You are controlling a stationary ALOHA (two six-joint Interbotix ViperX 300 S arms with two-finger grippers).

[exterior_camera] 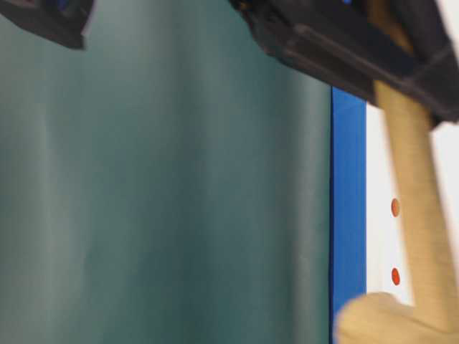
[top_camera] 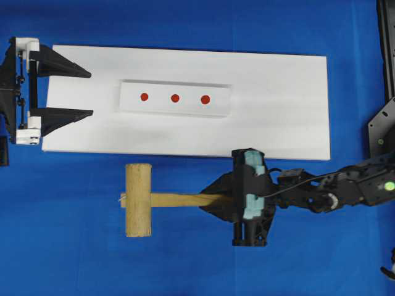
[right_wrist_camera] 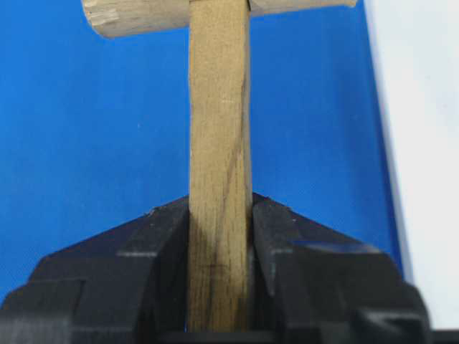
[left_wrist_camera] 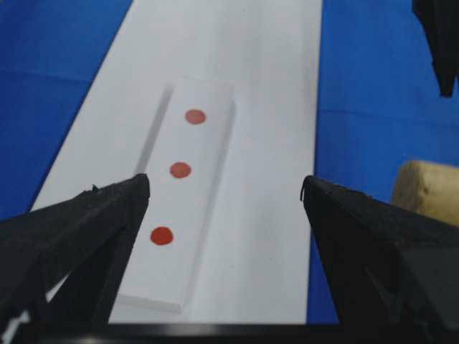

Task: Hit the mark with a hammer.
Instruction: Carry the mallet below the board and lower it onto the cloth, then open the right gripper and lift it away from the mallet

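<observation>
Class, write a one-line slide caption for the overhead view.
Right gripper holds the hammer by its handle beside the white board; the open left gripper waits at its far end.

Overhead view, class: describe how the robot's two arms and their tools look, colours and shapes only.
Both are black. The left tool has two long tapering fingers on white end blocks. The right tool carries a pale teal block, a thin black cable and a green dot further back.

The surface [top_camera: 185, 259] was bright blue, the board [top_camera: 278, 92] on it plain white, with three red dots on a white strip [top_camera: 176, 111]. The hammer [top_camera: 139, 200] was pale, grainy wood; both pincers were black.
</observation>
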